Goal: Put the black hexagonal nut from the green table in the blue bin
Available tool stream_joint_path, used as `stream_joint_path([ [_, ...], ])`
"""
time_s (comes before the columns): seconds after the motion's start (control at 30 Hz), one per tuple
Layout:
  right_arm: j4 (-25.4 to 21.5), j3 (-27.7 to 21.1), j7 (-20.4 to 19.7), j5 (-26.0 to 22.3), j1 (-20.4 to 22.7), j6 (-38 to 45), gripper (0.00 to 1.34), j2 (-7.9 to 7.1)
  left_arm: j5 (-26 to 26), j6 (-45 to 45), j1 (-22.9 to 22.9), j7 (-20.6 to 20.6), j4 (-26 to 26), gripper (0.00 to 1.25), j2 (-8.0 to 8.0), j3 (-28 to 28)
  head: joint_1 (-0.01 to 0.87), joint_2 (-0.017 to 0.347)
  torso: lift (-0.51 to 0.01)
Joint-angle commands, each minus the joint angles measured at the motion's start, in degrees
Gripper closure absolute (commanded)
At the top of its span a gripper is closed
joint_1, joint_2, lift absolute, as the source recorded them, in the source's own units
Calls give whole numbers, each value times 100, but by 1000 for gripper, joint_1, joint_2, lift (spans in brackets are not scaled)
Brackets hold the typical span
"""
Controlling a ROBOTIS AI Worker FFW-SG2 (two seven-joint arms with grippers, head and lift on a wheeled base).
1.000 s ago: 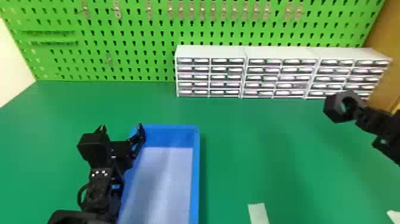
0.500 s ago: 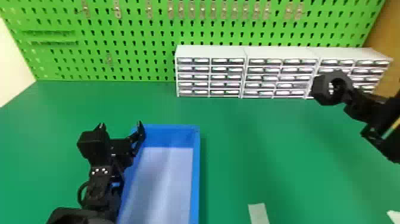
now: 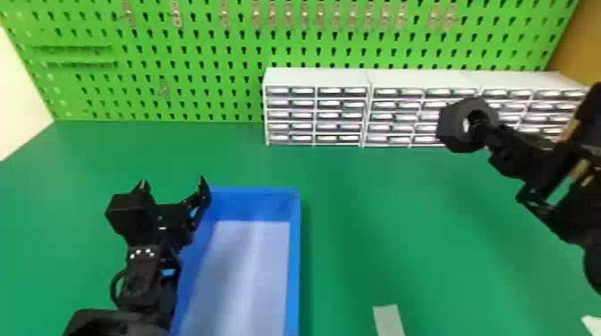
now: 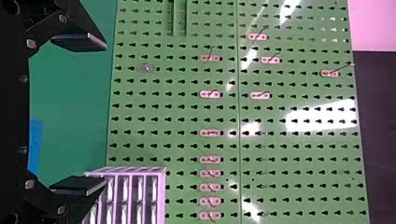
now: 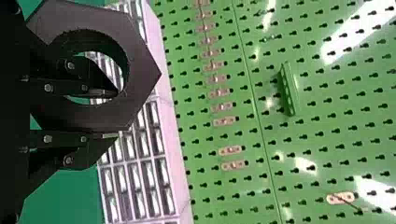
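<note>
Over on the robot's right, the black hexagonal nut was up in the right gripper, the white drawer units behind it in the head view — well apart from the blue bin on the green table. And the right wrist view gave the close-up! One finger of the right gripper sat in the nut's hole, the other lay along its outside, the ring's wall pinched between them.

Across to the left gripper, at the bin's left edge in the head view: fingers spread wide, nothing in them. The left wrist view backed that up, a broad gap with a sliver of blue beyond it. The head view also had a pale strip on the table, while the right wrist view picked out a green bracket on the pegboard — what a contrast!
</note>
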Motion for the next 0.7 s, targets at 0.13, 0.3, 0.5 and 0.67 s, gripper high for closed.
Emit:
stream_joint_path([
  [0.13, -44, 324, 108, -183, 50, 138, 1165, -10, 41, -90, -30, 34, -26, 251, 0, 84, 657, 57, -95],
  [0.3, -44, 596, 248, -315, -12, 332, 1165, -45, 50, -90, -39, 43, -44, 251, 0, 128, 657, 57, -95],
  [0.5, -44, 1071, 336, -421, -109, 499, 1165, -98, 41, -90, -65, 60, -44, 251, 0, 128, 657, 57, -95],
  [0.67, 35, 1501, 354, -544, -223, 604, 1165, -168, 41, -90, -65, 60, -44, 251, 0, 128, 657, 57, -95],
])
